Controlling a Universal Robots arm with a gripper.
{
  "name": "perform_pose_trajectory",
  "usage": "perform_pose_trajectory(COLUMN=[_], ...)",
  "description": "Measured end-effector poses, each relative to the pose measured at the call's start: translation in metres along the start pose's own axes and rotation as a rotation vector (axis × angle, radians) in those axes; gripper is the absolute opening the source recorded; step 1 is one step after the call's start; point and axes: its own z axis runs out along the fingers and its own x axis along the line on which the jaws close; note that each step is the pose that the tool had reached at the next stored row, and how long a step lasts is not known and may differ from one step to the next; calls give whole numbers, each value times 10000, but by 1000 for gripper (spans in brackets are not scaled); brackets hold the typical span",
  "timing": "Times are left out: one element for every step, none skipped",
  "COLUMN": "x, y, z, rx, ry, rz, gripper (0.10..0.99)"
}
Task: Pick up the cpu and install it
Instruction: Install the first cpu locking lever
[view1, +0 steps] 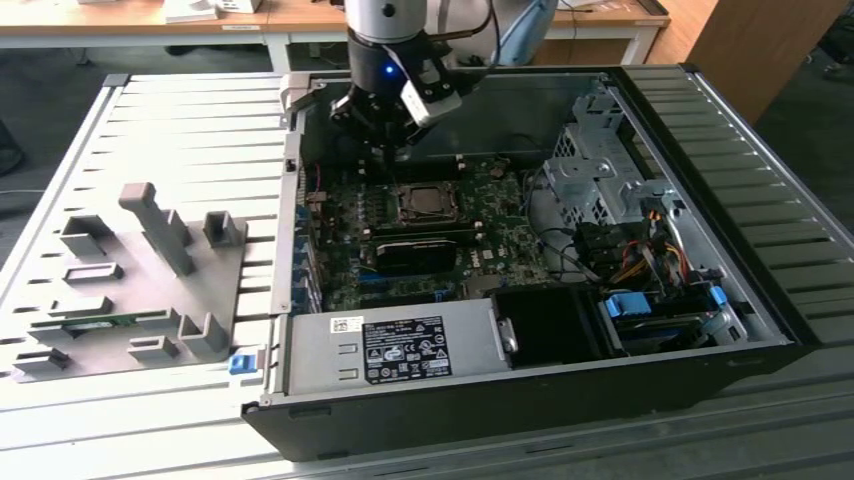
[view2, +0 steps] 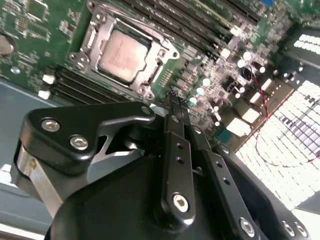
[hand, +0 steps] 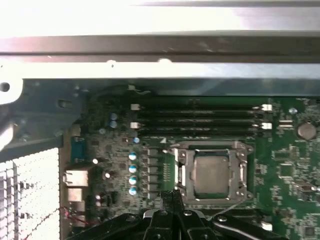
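The gripper, fingers pressed together and empty, hangs above the motherboard beside the socket, where the cpu already sits; verify flush seating.

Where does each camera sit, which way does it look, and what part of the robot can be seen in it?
Exterior view: off the arm, above the table, looking down into the open computer case; the arm and gripper hang over the motherboard.
First wrist view: on the arm, looking along the gripper at the socket with the cpu in it and the memory slots.
Second wrist view: on the arm, looking past the gripper, jaws together, at the cpu.
Both wrist views share the cpu in the socket.
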Motion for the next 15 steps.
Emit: perform_pose_trajectory(x=[14,24,34,45,57,66,71,73,77,82,91,102,113,122,130], y=[14,29,39,49,58,68,74,78,80,82,86,94,105,116,134], z=[6,12,17,24,31,36,42,47,55,67,78,87,94,101,107], rx=[-1,-2,-6,-11,-26,-56,-114,-177,-220,-233,-234,-234,-233,-234,-235], ry=[0,0,0,-1,-1,1,2,3,4,2,4,6,6,5,4], rz=[0,0,1,1,0,1,1,0,-1,1,0,0,0,1,1], gripper=[106,106,106,106,106,106,106,106,106,106,106,106,106,106,106])
